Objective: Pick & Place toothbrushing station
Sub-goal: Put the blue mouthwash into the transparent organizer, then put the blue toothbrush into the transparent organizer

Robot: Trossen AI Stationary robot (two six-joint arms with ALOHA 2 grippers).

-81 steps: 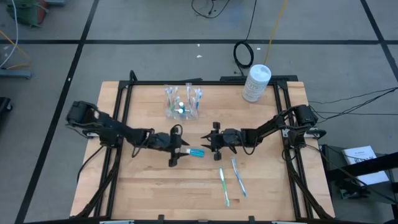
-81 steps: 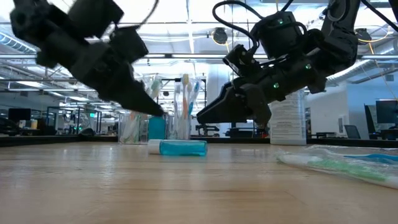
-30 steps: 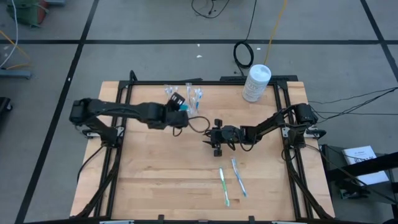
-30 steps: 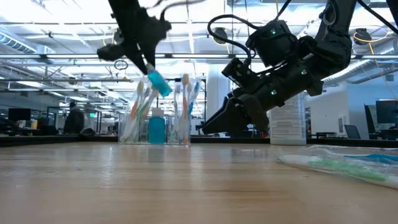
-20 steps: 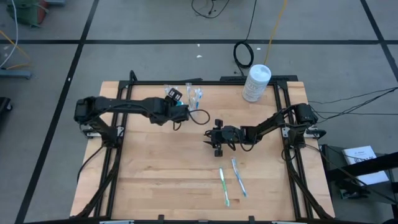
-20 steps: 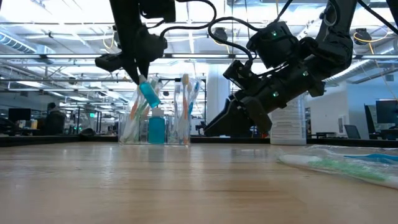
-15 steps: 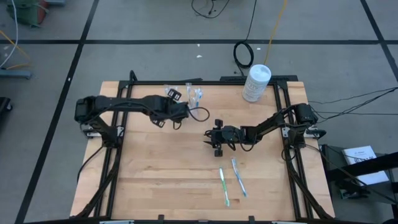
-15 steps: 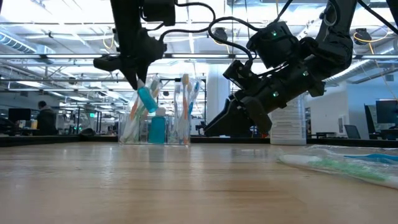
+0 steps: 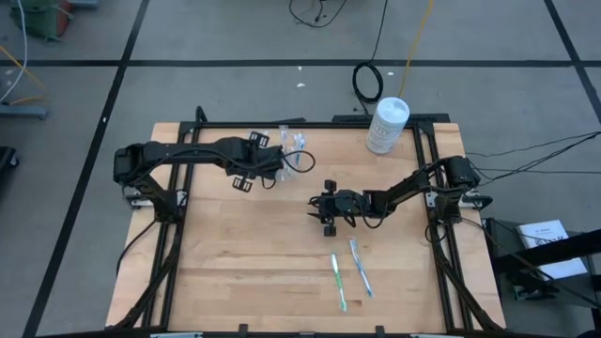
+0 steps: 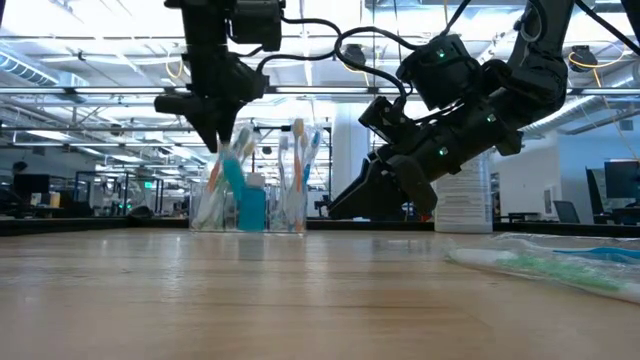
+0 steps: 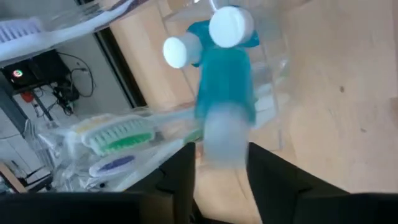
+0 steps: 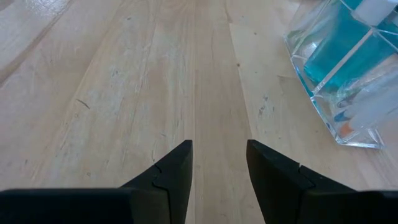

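Teal tube (image 11: 222,87), blurred, between my left gripper (image 11: 217,163) fingers, which stand parted over the clear toothbrushing station (image 9: 286,155) at the table's far edge; best let it fall straight. Right gripper (image 12: 219,162) open, idle mid-table.

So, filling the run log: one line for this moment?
left gripper: open over holder | blue tube: dropping in | right gripper: open, mid-table
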